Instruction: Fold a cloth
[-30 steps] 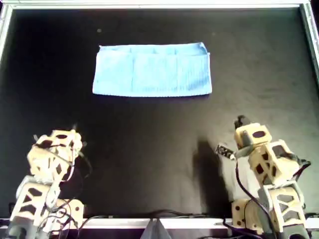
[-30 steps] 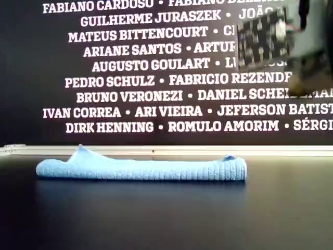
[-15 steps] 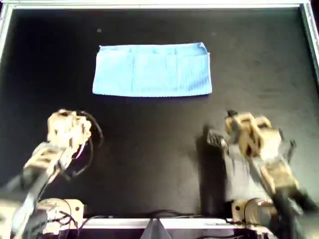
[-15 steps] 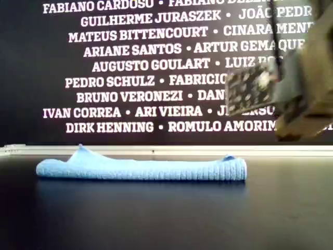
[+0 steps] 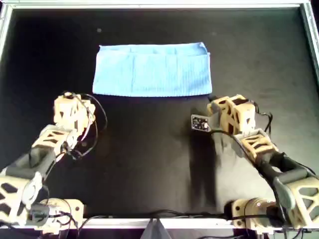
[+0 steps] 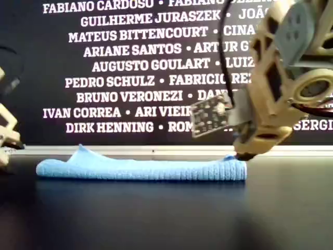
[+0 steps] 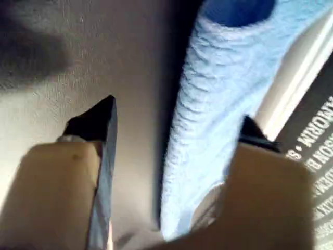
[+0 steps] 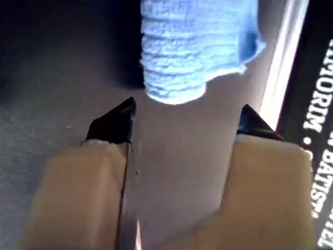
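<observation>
The light blue cloth point(image 5: 152, 69) lies as a flat, wide rectangle on the black table, toward the far side. It also shows in the exterior view point(image 6: 140, 169). My first gripper point(image 5: 71, 97) is the one at the overhead view's left. It is open and empty, short of the cloth's left end, and the cloth point(image 7: 208, 130) stretches away past its gap point(image 7: 179, 112). My second gripper point(image 5: 213, 102) is at the overhead view's right. It is open and empty, low at the cloth's near right corner point(image 6: 244, 155). That cloth end point(image 8: 192, 47) lies just beyond its tips point(image 8: 187, 107).
A metal rim point(image 5: 159, 5) frames the black table point(image 5: 149, 159). A dark wall with white names point(image 6: 130, 78) stands behind the far edge. A small camera board point(image 5: 199, 122) sticks out beside my second gripper. Both arm bases sit at the near edge.
Both arms have reached from the near edge toward the cloth, and each now has its gripper by one of the cloth's ends. The cloth has not moved.
</observation>
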Robot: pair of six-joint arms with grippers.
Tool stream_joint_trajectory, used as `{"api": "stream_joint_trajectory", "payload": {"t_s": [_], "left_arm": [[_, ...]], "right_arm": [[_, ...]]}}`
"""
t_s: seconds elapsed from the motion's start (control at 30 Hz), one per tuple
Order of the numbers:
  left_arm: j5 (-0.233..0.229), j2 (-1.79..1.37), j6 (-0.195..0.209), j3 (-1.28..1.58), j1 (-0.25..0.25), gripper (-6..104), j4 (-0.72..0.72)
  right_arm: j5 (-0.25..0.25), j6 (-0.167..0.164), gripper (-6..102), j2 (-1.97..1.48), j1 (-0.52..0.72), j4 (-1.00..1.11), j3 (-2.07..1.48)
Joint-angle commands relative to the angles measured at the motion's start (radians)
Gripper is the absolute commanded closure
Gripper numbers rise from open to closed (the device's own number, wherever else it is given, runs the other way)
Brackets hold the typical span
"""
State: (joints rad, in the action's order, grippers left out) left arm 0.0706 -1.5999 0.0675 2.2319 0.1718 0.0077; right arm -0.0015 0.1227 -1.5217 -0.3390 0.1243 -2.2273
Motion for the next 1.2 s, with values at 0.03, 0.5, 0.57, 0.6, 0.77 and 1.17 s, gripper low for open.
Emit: {"api": "stream_joint_trajectory", "payload": {"t_s": [0.03, 0.5, 0.57, 0.6, 0.77, 1.17], "left_arm": [[0.005, 0.021, -0.003, -0.086, 0.015, 4, -0.02], [0.005, 0.265, 0.002, -0.318, 0.02, 3, -0.02], [0.005, 0.29, -0.003, -0.341, 0.02, 3, -0.02], [0.005, 0.298, -0.003, -0.351, 0.02, 3, -0.02], [0.005, 0.337, -0.003, -0.411, 0.02, 3, -0.018], [0.005, 0.499, -0.003, -0.58, 0.021, 3, -0.015]], "right_arm": [[0.002, -0.008, 18, -0.012, -0.015, 0.038, 0.06], [0.005, -0.005, 19, 0.109, -0.009, -0.051, 0.207], [0.005, -0.009, 19, 0.147, -0.009, -0.141, 0.288], [0.005, -0.009, 19, 0.167, -0.008, -0.195, 0.337], [0.003, -0.005, 19, 0.342, -0.005, -0.434, 0.609], [0.005, -0.009, 19, 0.522, 0.0, -0.558, 0.905]]}}
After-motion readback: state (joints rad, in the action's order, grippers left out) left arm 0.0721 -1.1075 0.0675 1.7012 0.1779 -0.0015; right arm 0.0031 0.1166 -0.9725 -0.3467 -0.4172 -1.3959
